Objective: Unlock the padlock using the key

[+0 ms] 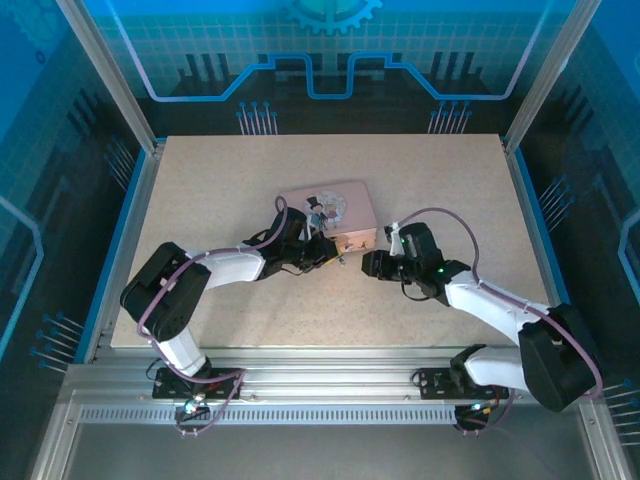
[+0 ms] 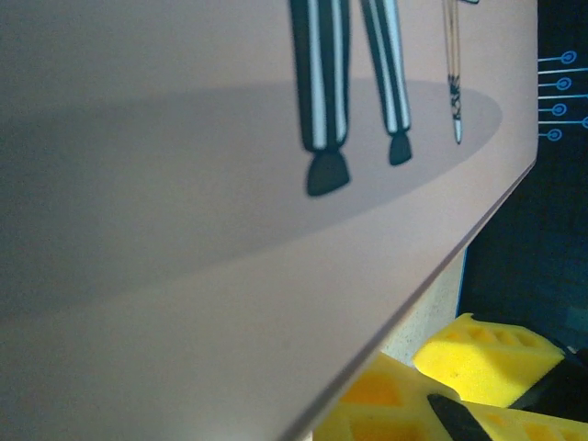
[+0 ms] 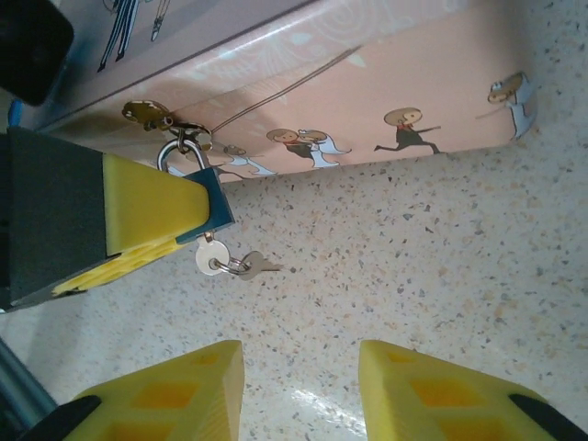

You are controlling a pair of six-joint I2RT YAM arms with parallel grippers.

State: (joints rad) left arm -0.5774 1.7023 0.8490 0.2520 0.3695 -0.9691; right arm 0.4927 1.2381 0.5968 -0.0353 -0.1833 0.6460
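Clamps tiny blue-grey metal padlock (image 3: pixel 219 208) in closed left gripper (image 3: pixel 188 213); probably must next pinch and turn thin silvery key (image 3: pixel 211 256) with empty, half-open right gripper (image 3: pixel 299 386).

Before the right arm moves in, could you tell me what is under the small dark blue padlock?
A silvery key protrudes beneath the small dark blue padlock, a second key on its ring. The left gripper's yellow finger hides its face; keyhole unseen.

Tin (image 1: pixel 335 205) sat mid-table (image 1: pixel 220 190); padlock (image 3: pixel 215 200) hung at its 6 o'clock, key (image 3: pixel 241 265) under padlock, left gripper (image 1: pixel 328 256) at padlock's 9 o'clock, right gripper (image 1: pixel 368 264) at 3 o'clock.
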